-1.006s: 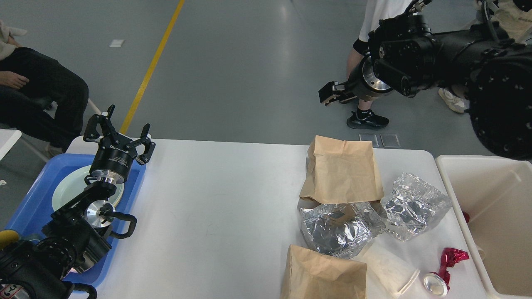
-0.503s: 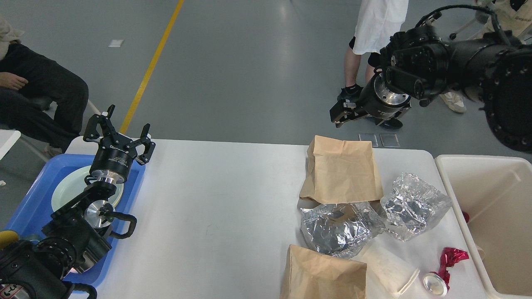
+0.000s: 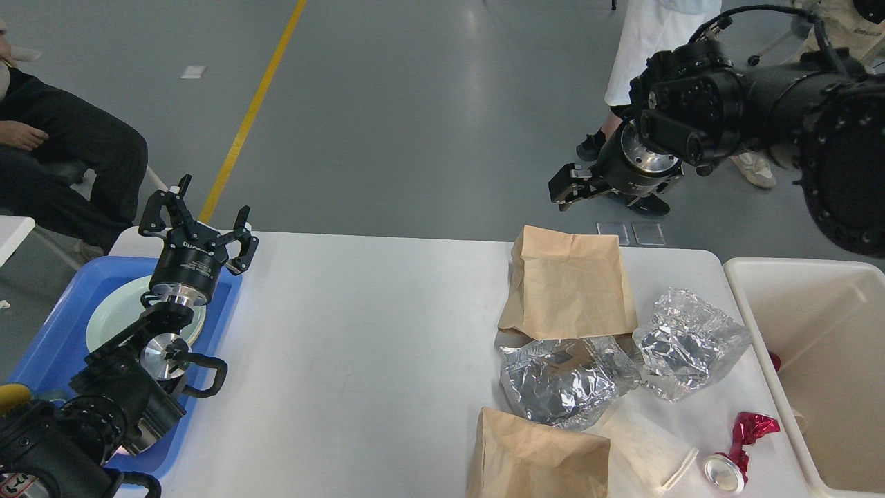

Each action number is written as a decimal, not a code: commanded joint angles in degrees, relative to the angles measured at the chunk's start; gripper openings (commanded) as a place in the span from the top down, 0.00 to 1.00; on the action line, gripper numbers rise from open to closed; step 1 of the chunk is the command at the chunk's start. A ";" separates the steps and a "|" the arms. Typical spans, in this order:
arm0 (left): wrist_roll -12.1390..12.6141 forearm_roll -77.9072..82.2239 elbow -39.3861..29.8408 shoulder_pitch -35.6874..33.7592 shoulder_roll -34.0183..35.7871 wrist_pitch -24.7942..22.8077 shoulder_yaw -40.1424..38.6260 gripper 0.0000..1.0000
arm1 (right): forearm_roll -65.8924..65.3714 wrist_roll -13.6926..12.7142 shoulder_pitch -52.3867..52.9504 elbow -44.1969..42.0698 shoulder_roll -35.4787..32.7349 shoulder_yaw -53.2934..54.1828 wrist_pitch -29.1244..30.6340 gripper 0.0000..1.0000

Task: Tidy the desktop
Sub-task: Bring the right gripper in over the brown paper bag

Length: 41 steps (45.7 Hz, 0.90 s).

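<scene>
The white desktop (image 3: 359,332) carries litter on its right half. There lie two brown paper bags (image 3: 567,283) (image 3: 539,456), two crumpled foil wrappers (image 3: 563,377) (image 3: 688,342), a clear plastic cup (image 3: 650,449) on its side and a crushed red can (image 3: 736,449). My right gripper (image 3: 568,191) hangs in the air beyond the table's far edge, above the upper bag. It looks dark and side-on, so its fingers cannot be told apart. My left gripper (image 3: 199,220) points up, open and empty, over the blue tray's far right corner.
A blue tray (image 3: 48,332) at the left edge holds a pale plate (image 3: 114,311). A cream bin (image 3: 816,373) stands against the table's right end. A seated person (image 3: 62,159) is at far left, and another stands behind the right arm.
My right gripper has dropped lower and shifted slightly right, closer to the table's far edge. The standing person has stepped to the right. My left arm has stayed still.
</scene>
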 commanded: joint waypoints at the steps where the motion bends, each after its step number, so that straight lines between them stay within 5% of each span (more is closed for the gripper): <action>1: 0.00 0.00 0.00 0.00 0.00 0.00 0.00 0.04 | 0.08 0.09 -0.31 -1.40 1.34 0.28 -0.06 0.00; 41: 0.00 0.00 0.00 0.00 -0.09 0.00 0.00 0.04 | -0.01 0.00 -1.63 -3.33 1.17 -0.42 -0.06 0.00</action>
